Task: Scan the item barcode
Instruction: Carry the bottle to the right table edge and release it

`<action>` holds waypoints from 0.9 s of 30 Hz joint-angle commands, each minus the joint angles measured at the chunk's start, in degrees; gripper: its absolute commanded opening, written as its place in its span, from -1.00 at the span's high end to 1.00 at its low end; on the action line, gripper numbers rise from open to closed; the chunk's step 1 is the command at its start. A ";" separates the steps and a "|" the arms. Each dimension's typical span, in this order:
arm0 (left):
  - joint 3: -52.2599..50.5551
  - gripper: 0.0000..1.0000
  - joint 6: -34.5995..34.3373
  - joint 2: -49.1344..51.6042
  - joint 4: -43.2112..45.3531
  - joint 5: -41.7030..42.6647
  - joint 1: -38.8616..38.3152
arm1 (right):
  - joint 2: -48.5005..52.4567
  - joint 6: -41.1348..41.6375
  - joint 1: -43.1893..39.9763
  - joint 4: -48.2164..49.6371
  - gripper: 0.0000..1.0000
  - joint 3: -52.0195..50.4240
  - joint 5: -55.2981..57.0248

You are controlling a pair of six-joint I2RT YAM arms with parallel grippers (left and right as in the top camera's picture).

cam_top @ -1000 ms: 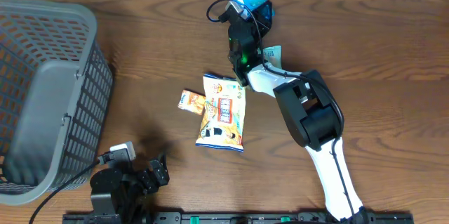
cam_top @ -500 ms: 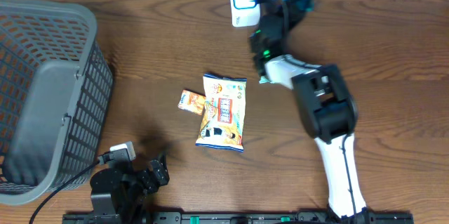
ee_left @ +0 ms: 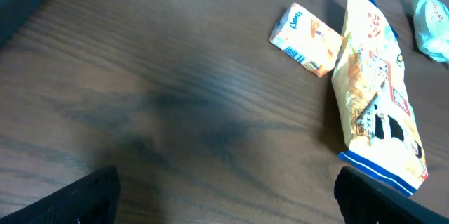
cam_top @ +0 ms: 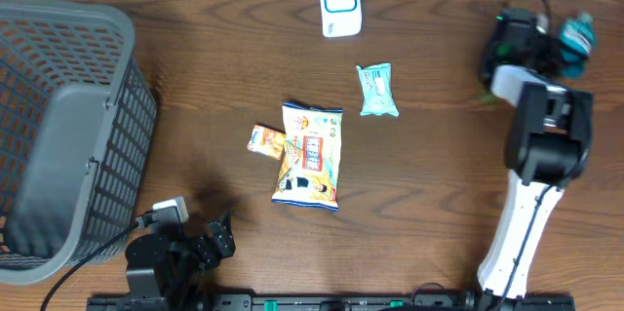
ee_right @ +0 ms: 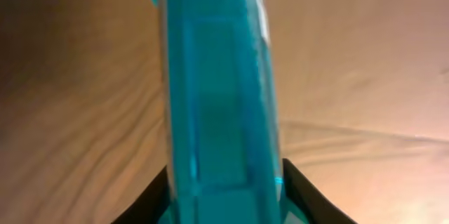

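Blue bottle (cam_top: 577,33), clamped in right pincer (ee_right: 228,199), perhaps mouthwash

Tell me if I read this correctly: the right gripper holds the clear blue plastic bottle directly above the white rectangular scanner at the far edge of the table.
Not quite. The right gripper does hold the clear blue plastic bottle, but not above the white rectangular scanner. The overhead view shows the bottle well off to the scanner's right.
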 commanded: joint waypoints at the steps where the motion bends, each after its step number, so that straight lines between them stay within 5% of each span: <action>1: -0.28 -0.95 0.52 -0.04 -0.20 0.72 0.20 | -1.44 19.15 -3.56 -6.82 0.97 1.05 -2.78; 11: -0.28 -0.96 0.52 -0.04 -0.20 0.72 0.20 | -1.66 39.28 -13.97 -25.38 0.42 1.07 -15.78; 14: -0.28 -0.96 0.52 -0.04 -0.20 0.72 0.20 | -2.69 42.66 -15.28 -29.73 -0.01 1.07 -19.89; 17: -0.28 -0.96 0.52 -0.04 -0.20 0.72 0.20 | -5.11 45.27 -15.78 -34.42 -0.90 1.09 -27.50; 18: -0.28 -0.96 0.52 -0.04 -0.20 0.72 0.20 | -6.16 46.31 -15.78 -35.52 -0.99 1.11 -29.83; 23: -0.28 -0.96 0.52 -0.04 -0.20 0.72 0.20 | -17.20 53.72 -14.95 -41.00 -0.98 1.14 -52.24; 27: -0.28 -0.96 0.52 -0.04 -0.20 0.72 0.20 | -26.93 59.25 -14.56 -42.12 -0.98 1.14 -80.50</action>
